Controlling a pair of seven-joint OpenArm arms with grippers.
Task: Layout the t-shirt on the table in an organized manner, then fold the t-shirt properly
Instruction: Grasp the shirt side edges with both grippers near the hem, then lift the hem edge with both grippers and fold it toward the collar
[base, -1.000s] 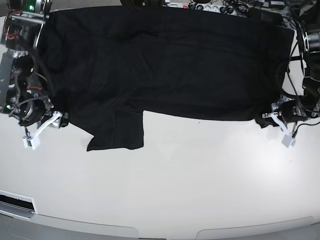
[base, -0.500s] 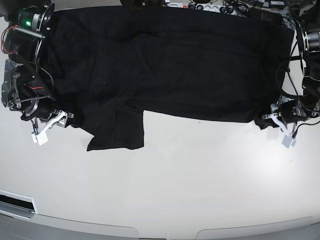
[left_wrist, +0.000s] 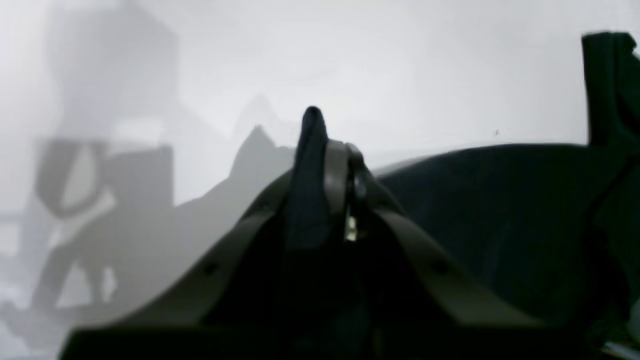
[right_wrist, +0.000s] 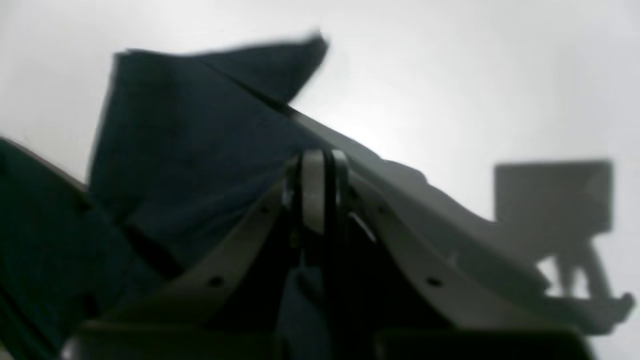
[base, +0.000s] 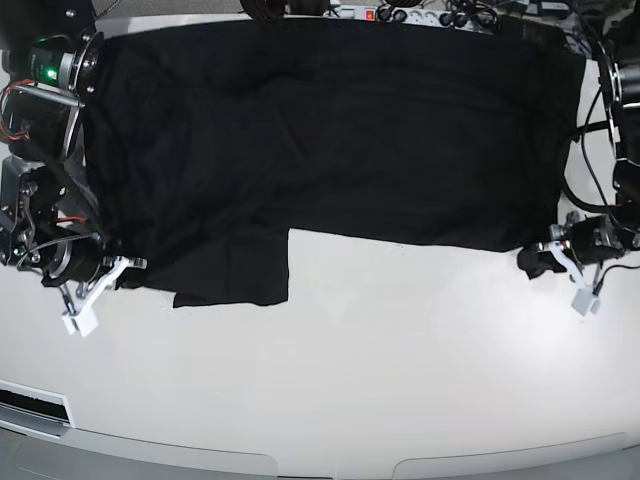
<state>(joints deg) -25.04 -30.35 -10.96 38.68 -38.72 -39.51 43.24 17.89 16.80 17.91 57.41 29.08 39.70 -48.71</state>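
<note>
The black t-shirt (base: 330, 130) lies spread wide across the far half of the white table (base: 350, 380), one sleeve pointing toward the front at the left. My right gripper (base: 105, 278) is at the shirt's near left edge, shut on that edge. In the right wrist view its fingers (right_wrist: 312, 190) are pressed together, with the t-shirt (right_wrist: 190, 150) rising in a fold to their left. My left gripper (base: 560, 255) is shut on the shirt's near right corner. In the left wrist view a tuft of cloth (left_wrist: 311, 130) sticks out between the closed fingers (left_wrist: 337, 170).
A power strip and cables (base: 420, 12) run along the table's back edge. Both arm bodies (base: 45, 150) (base: 620, 120) stand at the shirt's left and right ends. The table's front rim (base: 330, 462) has a dark slot (base: 35, 405) at the left.
My right gripper closed on the shirt's left edge and drew it toward the front. The left gripper also shifted slightly forward with its corner, and the near hem now lies straighter.
</note>
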